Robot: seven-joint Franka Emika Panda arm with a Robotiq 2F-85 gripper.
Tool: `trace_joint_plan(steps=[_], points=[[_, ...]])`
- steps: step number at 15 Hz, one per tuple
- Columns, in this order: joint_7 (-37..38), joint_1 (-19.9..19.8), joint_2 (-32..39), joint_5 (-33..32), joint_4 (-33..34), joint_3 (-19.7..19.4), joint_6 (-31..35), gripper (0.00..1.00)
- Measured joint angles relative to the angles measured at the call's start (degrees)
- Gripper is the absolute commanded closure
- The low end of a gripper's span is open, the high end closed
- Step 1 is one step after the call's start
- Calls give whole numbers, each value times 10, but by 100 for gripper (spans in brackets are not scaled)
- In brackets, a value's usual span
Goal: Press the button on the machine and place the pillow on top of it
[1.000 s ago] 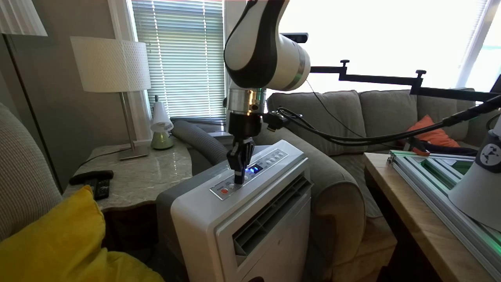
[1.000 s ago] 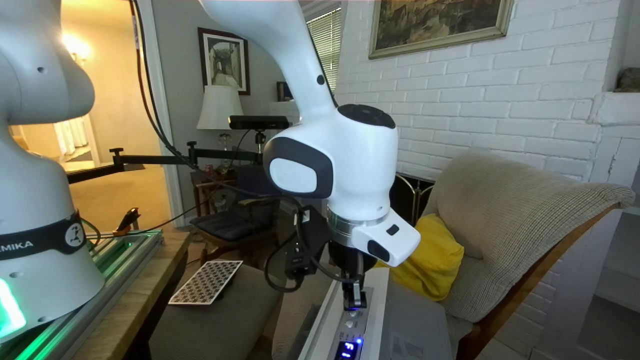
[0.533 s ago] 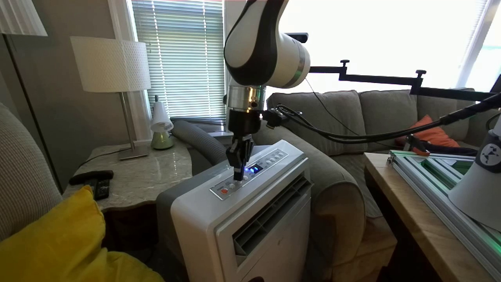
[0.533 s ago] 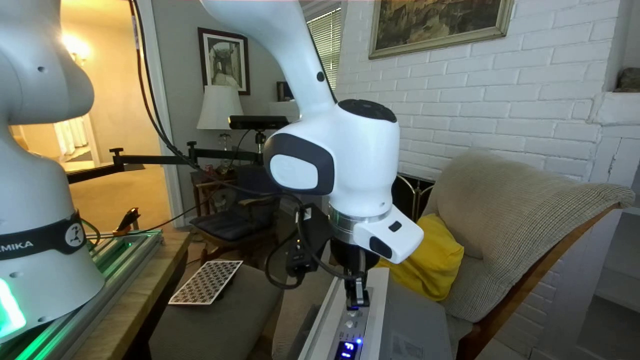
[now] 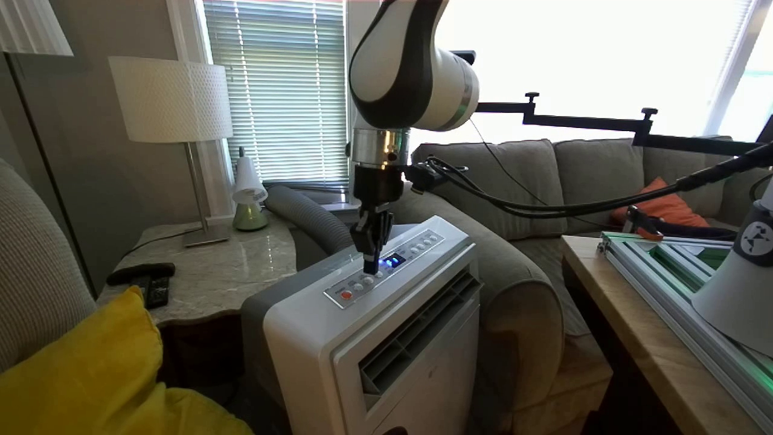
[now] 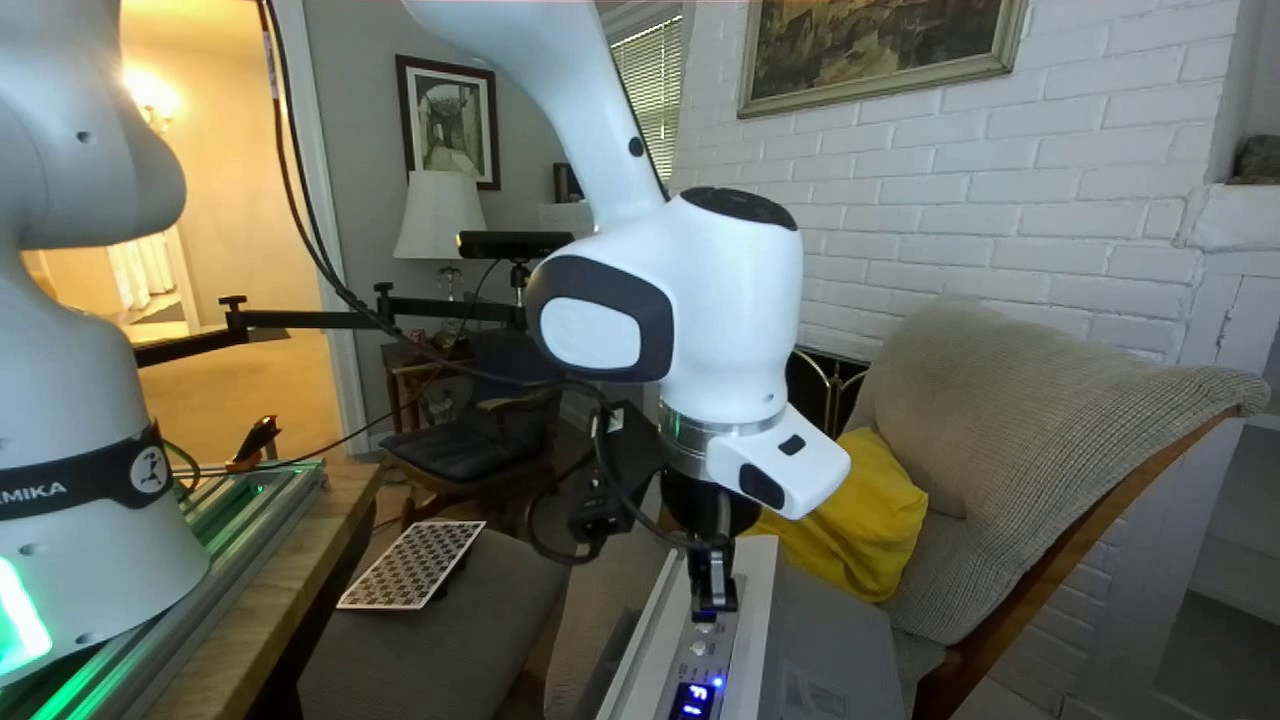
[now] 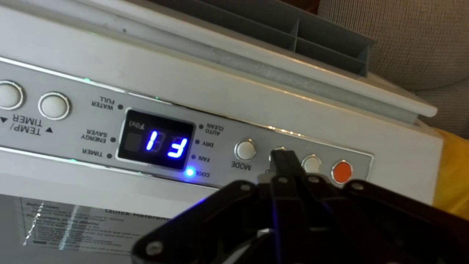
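The machine [image 5: 305,320] is a white boxy appliance with a grey control strip on top; it also shows in an exterior view [image 6: 830,640] and the wrist view [image 7: 205,82]. Its display [image 7: 155,139] glows blue, beside a lit COOL light. An orange button [image 7: 342,172] sits at the strip's end, beside several white ones. My gripper [image 5: 371,269] points down over the strip, fingertips together and empty. In the wrist view the gripper [image 7: 283,153] covers most of one white button; contact cannot be told. The yellow pillow [image 5: 90,374] rests on the armchair, also in an exterior view [image 6: 860,510].
The armchair [image 6: 1080,430] stands beside the machine. A marble side table [image 5: 253,266] holds a lamp [image 5: 172,99], a small green-based lamp [image 5: 249,217] and handsets. A grey hose [image 5: 308,217] runs behind the machine. A grey sofa [image 5: 522,302] adjoins it. Cables hang from my wrist.
My gripper has risen slightly off the strip and shifted a little towards the display, uncovering another white button. It stays shut. The pillow and machine have not moved.
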Motion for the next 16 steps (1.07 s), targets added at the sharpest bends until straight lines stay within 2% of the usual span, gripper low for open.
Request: trace_joint_plan(steps=[16], points=[[22, 19, -14, -15, -4, -25, -26, 100]])
